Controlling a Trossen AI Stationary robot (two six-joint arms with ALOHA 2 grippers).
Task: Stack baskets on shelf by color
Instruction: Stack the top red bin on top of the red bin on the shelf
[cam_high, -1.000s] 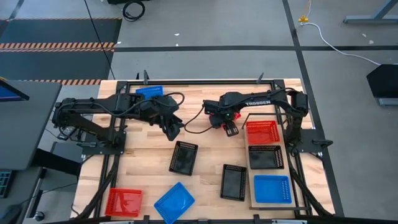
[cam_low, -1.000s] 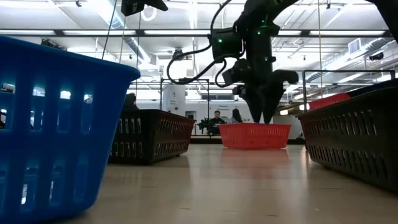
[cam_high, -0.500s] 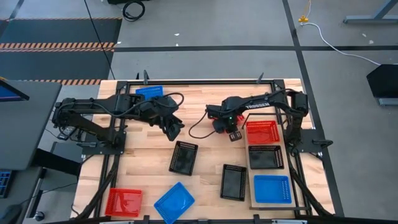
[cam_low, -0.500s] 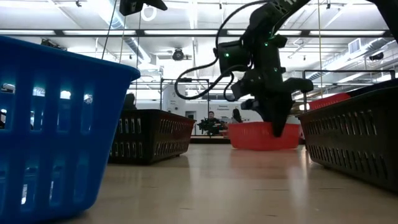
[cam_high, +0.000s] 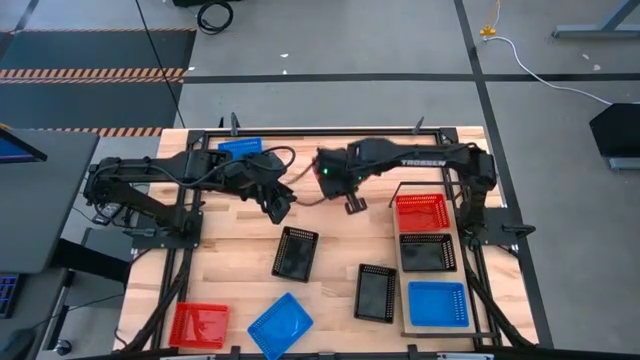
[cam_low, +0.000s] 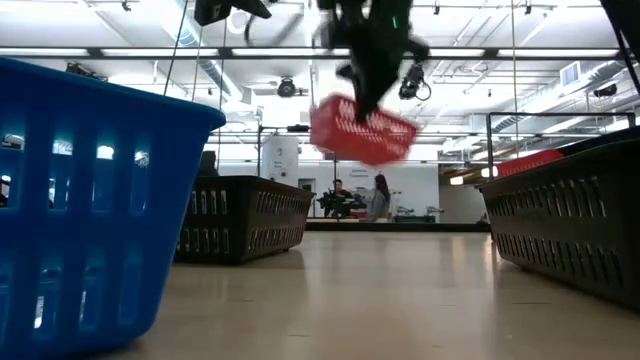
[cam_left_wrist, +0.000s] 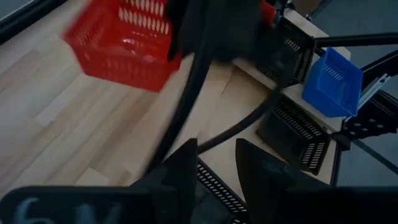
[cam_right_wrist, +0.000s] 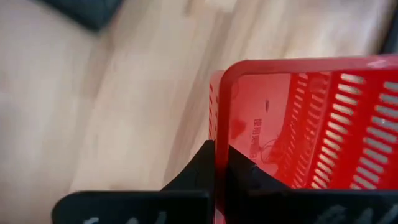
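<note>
Baskets are being sorted: left of centre, the left end effector (cam_high: 283, 207) is waiting, part open and empty. A red basket (cam_low: 362, 130) is being carried aloft, tilted, pinched by the right end effector (cam_right_wrist: 219, 163). Next, lowering onto the shelf's (cam_high: 401, 290) red basket (cam_high: 420, 212) is judged necessary.

Tilted red basket (cam_low: 362, 130) aloft under the right arm's fingers (cam_low: 372, 95), above the table (cam_low: 400, 300)
</note>
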